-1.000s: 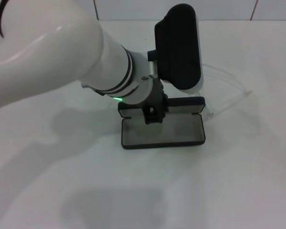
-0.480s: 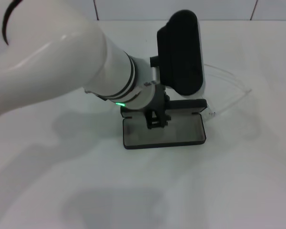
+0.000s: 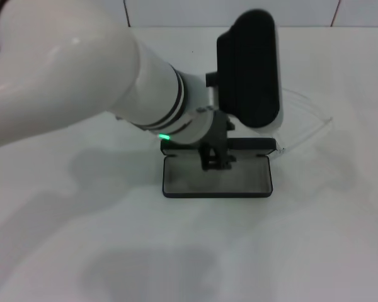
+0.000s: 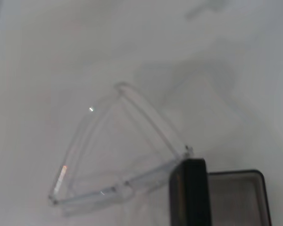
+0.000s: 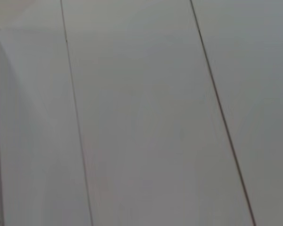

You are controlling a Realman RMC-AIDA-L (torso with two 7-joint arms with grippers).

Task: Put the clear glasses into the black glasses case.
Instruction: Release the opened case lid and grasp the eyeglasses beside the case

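The black glasses case [image 3: 246, 181] lies open on the white table, grey lining up, its lid [image 3: 255, 146] standing along the far side. My left gripper [image 3: 215, 160] hangs low over the middle of the open case, by the hinge. The clear glasses [image 3: 307, 123] lie on the table behind and to the right of the case, one hinge near its right corner. In the left wrist view the clear glasses [image 4: 118, 155] are unfolded beside a corner of the black glasses case [image 4: 236, 197]. The right gripper is out of view.
A large black wrist housing [image 3: 249, 69] on my left arm hides the table behind the case. The white table [image 3: 315, 239] spreads to the front and right. The right wrist view holds only a white panelled surface [image 5: 141, 113].
My left arm and gripper have shifted to the right and slightly toward the front over the case. The glasses have not moved.
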